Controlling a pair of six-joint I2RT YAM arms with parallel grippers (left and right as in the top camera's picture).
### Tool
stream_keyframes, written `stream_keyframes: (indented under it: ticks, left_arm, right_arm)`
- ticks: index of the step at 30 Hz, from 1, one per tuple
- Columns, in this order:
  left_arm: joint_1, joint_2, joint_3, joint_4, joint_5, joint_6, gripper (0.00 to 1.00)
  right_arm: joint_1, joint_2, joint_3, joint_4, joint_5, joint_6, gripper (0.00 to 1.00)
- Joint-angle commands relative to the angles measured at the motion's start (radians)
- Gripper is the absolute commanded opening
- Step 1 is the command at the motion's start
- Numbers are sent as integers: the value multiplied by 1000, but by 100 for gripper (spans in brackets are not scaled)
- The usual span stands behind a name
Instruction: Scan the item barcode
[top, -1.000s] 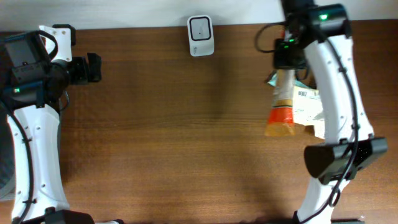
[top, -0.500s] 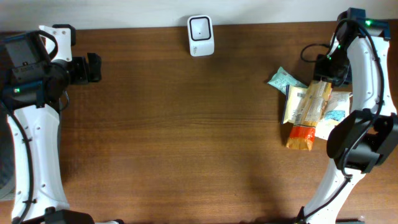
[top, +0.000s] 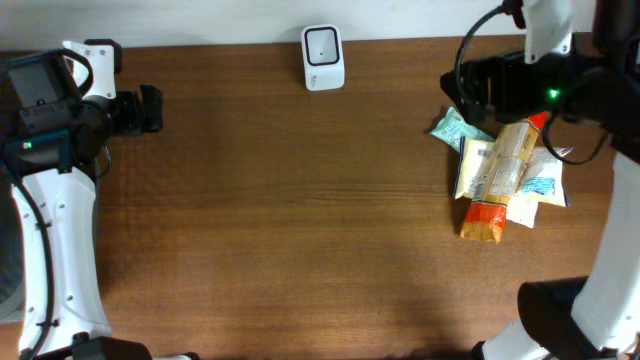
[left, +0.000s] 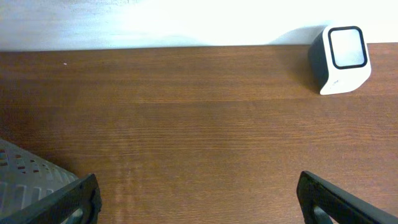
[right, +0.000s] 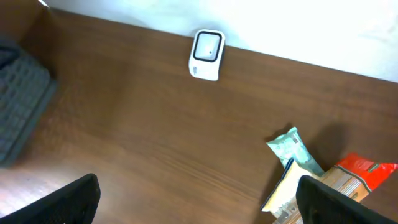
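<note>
A: The right fingers (right: 199, 182), have they hold of anything?
B: No. They gape wide above the heap of packets (top: 478, 165) near the far right corner of the desk (top: 300, 220), with nothing between them. The left fingers (left: 198, 183) are spread just as wide and are empty, over by the left edge, I'd guess to keep clear.
A: Why a heap there?
B: Likely so the right fingers can reach any of them. The scanner (top: 323, 57) stands mid far edge, window upward, ready for a barcode.
A: Count?
B: One scanner and one grey basket (left: 25, 180) at the left edge. Then a teal packet (top: 455, 128), a long tan-and-orange packet (top: 492, 185), a white-and-blue packet (top: 540, 188) and a cream packet (top: 541, 121), partly hidden. That makes at least four, and the overlap may hide more.
</note>
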Motion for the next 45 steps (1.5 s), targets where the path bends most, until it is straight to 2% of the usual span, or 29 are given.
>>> stream_keyframes:
  ticks: [1, 9, 10, 13, 17, 27, 30, 33, 37, 41, 45]
  left_arm:
    - [3, -12, 3, -1, 11, -9, 99]
    - [3, -12, 3, 0, 11, -9, 99]
    - [3, -12, 3, -1, 11, -9, 99]
    - [3, -12, 3, -1, 11, -9, 99]
    - [3, -12, 3, -1, 11, -9, 99]
    - [3, -12, 3, -1, 11, -9, 99]
    - [3, -12, 3, 0, 11, -9, 99]
    - [3, -12, 3, -1, 11, -9, 99]
    - [3, -12, 3, -1, 11, -9, 99]
    - [3, -12, 3, -1, 11, -9, 99]
    - [3, -12, 4, -1, 11, -9, 99]
  right_arm:
    - [8, 24, -5, -6, 30, -7, 99]
    - [8, -51, -5, -6, 184, 39, 99]
    - [11, -66, -19, 20, 265, 88, 99]
    - [11, -132, -132, 160, 315, 107, 99]
    - [8, -317, -506, 491, 336, 75, 99]
    - [8, -1027, -1778, 1460, 351, 61, 99]
    - [8, -1256, -2125, 1674, 351, 61, 99]
    - [8, -1456, -2391, 1773, 351, 61, 99]
    - [8, -1651, -2589, 1791, 351, 61, 99]
    - [8, -1751, -2684, 1790, 351, 61, 99]
    - [8, -1782, -2693, 1728, 351, 61, 99]
